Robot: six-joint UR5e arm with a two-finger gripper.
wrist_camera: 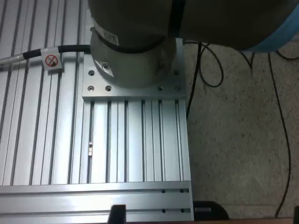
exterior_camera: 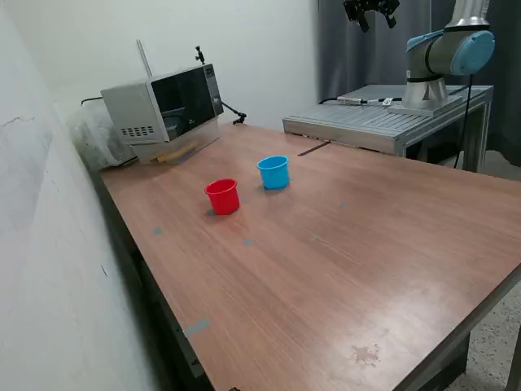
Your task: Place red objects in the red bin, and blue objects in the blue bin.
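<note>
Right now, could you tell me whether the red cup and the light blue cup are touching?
Apart. The exterior view shows bare tabletop between the red cup and the light blue cup.

- A red cup (exterior_camera: 222,195) and a light blue cup (exterior_camera: 274,172) are seen upright on a wooden table (exterior_camera: 342,261), near each other but apart, the blue one toward the exterior view's right and farther back.
- A microwave (exterior_camera: 164,102) is placed at the table's far corner.
- The arm's base (exterior_camera: 444,61) is mounted on a ribbed metal platform (exterior_camera: 374,122).
- The gripper (exterior_camera: 371,11) is held high at the frame's top edge; the set of its jaws cannot be made out.
</note>
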